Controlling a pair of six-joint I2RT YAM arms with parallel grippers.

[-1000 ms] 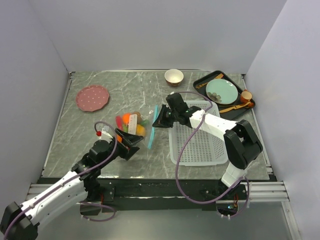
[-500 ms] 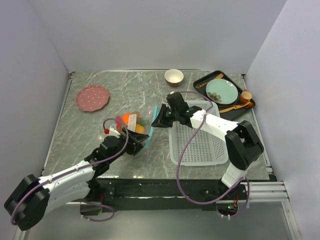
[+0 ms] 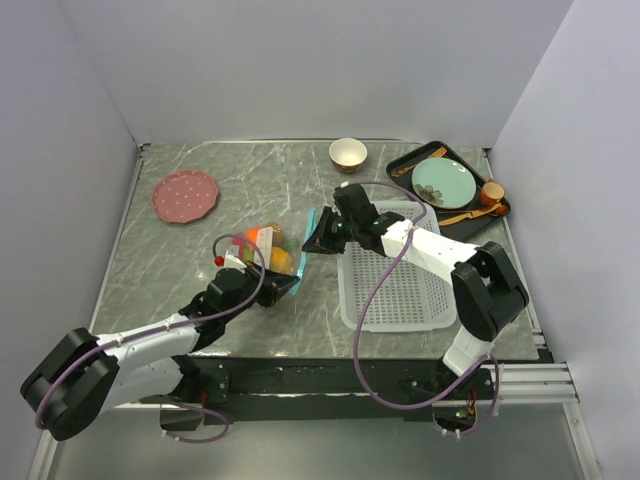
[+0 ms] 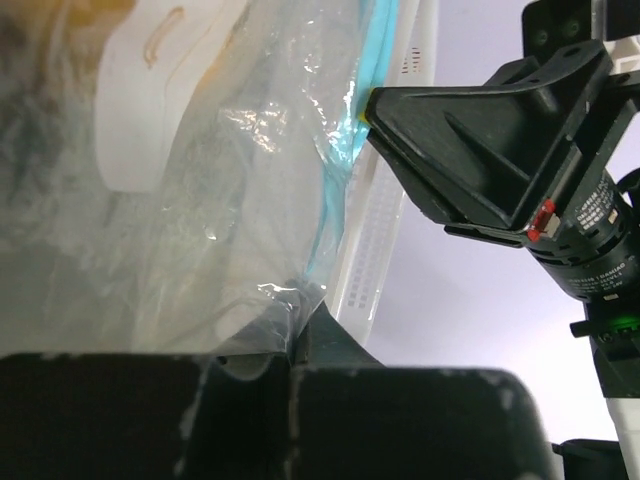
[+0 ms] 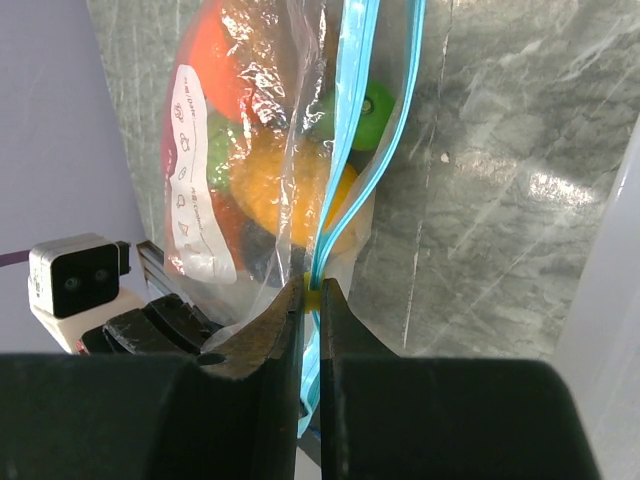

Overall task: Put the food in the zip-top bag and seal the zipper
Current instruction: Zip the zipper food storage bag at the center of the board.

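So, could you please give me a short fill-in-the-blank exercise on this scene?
1. The right gripper is shut on the teal-blue ____ of the zip-top bag.
2. The food lies ____ the bag.
3. The pink plate lies to the ____ of the bag.
Missing words: zipper; inside; left.

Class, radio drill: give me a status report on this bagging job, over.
Left tool shut on bag corner. Right tool shut on zipper, tracks apart beyond it. Food inside bag. Basket alongside, nothing blocking zipper.
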